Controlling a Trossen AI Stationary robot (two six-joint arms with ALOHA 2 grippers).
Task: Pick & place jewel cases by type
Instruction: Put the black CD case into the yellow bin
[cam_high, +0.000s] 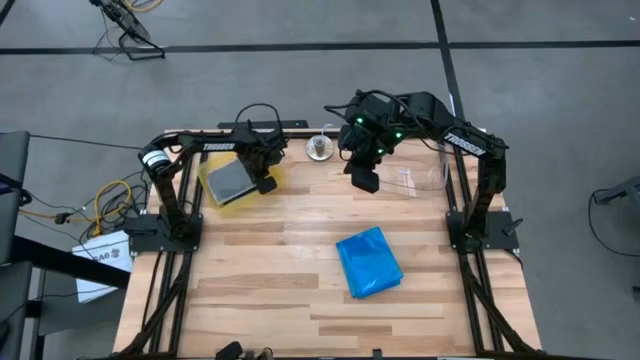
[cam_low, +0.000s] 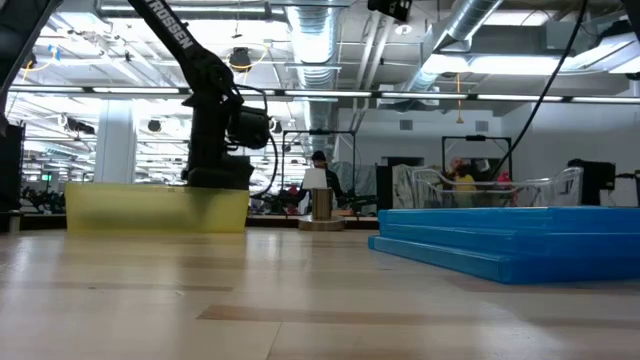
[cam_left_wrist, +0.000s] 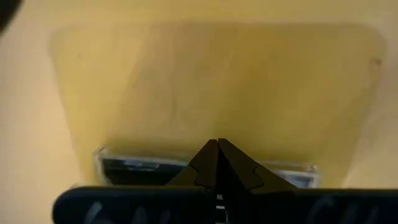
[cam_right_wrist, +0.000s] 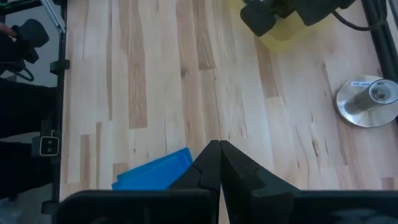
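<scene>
A smoky grey jewel case (cam_high: 229, 180) lies flat in the yellow tray (cam_high: 215, 195) at the table's far left. My left gripper (cam_left_wrist: 217, 144) is shut and reaches down into the tray, over the case's edge (cam_left_wrist: 143, 167). In the low view the yellow tray wall (cam_low: 155, 208) hides its fingers. A stack of blue jewel cases (cam_high: 368, 262) lies on the table right of centre, also visible in the low view as blue jewel cases (cam_low: 510, 240). My right gripper (cam_right_wrist: 217, 144) is shut and hangs above the table's far middle, with nothing in it. The blue cases (cam_right_wrist: 155, 175) show past its fingers. My left gripper's shut fingers point down into the tray, right by the grey case's edge (cam_left_wrist: 186, 163). I cannot tell whether they touch it, because the fingers themselves cover that spot.
A clear plastic bin (cam_high: 425, 178) sits at the table's far right, under the right arm. A small metal disc spindle (cam_high: 320, 149) stands at the far edge between the arms. Bare wood lies across the middle and near side. People and equipment show in the room behind.
</scene>
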